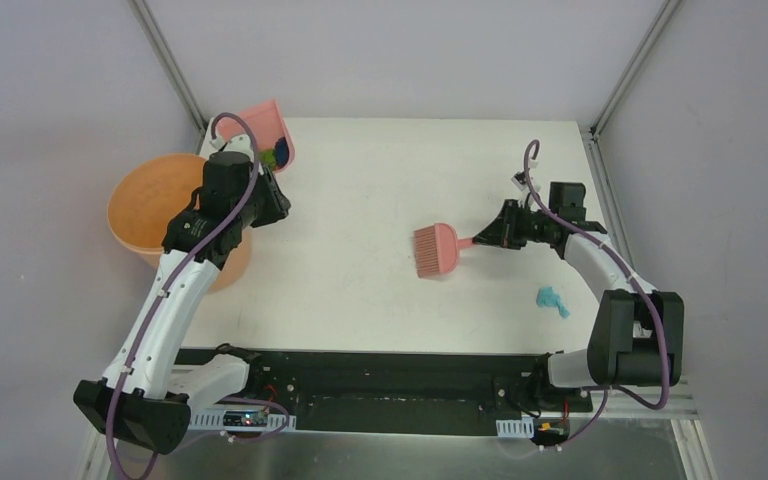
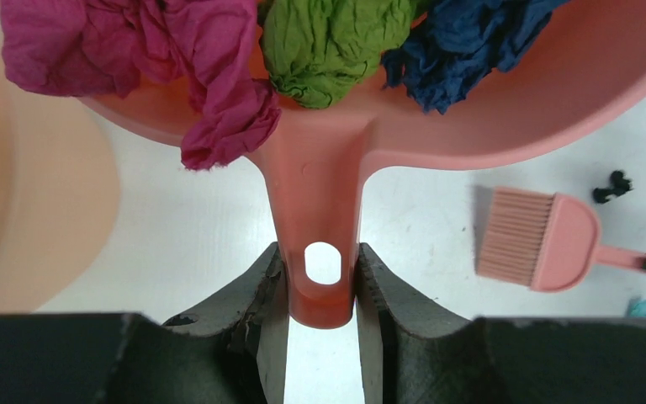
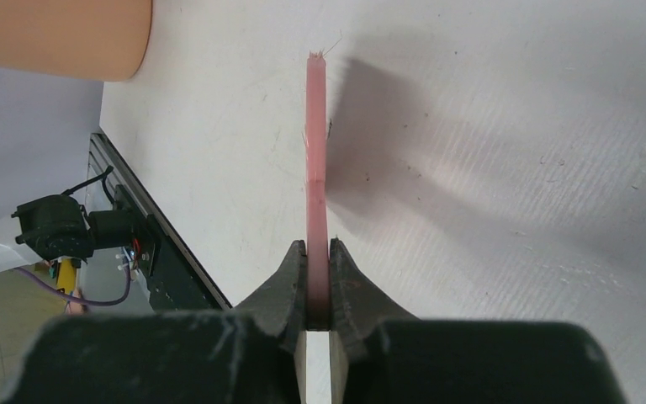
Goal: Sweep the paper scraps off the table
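Left gripper (image 2: pixel 322 282) clamps pink plastic dustpan (image 2: pixel 488 118) by handle, crumpled paper scraps (image 2: pixel 328 42) inside. Right gripper (image 3: pixel 318 273) pinches pink hand brush (image 3: pixel 316 151) handle.

Bright, even light (soft shadows, fingers blurred)

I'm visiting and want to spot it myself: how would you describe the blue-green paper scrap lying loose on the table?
Find the white table, then its near right corner beside the right arm. The teal scrap lies there alone, nearer the front than the pink brush. Unlike the magenta, green and blue wads, it is not in the pink dustpan.
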Controlling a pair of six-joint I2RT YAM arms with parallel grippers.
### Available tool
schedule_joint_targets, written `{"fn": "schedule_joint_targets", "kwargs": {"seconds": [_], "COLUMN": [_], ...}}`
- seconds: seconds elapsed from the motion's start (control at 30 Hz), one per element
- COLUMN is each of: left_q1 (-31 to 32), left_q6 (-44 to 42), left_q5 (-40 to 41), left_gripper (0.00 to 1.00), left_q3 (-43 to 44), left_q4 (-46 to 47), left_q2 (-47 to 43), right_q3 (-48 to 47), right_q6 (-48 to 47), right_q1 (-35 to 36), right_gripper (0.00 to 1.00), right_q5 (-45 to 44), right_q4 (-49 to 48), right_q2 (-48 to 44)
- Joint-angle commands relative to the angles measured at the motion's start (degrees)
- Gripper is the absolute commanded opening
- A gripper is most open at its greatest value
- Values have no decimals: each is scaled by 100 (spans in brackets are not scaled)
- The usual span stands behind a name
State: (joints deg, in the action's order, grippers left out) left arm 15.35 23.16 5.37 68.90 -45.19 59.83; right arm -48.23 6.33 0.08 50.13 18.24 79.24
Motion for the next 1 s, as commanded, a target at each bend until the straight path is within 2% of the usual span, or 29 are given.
{"fn": "schedule_joint_targets", "kwargs": {"seconds": [0.0,0.33,0.57,0.83,0.97], "left_q1": [-271,-621,-621,-692,-805], "left_q6": [755,1500,1959,3096,3873], "left_q5": [-334,166,668,1107,1121], "left_gripper": [0,0,0,0,0], "left_q3": [-277,-1157,-1414,-2338,-2610], "left_q4": [1321,2696,2726,4156,4505], "left_q2": [-252,-1177,-1426,-1877,-1945], "right_q3": [-240,-262,-252,-270,-292], "right_q6": [-282,-425,-468,-482,-507], "right_q1": [1,-250,-315,-350,-350], "right_gripper": [0,0,0,0,0], "right_q5": [-55,-57,-89,-66,-35], "right_q4": [49,190,212,232,267], "right_q2": [47,187,259,373,450]}}
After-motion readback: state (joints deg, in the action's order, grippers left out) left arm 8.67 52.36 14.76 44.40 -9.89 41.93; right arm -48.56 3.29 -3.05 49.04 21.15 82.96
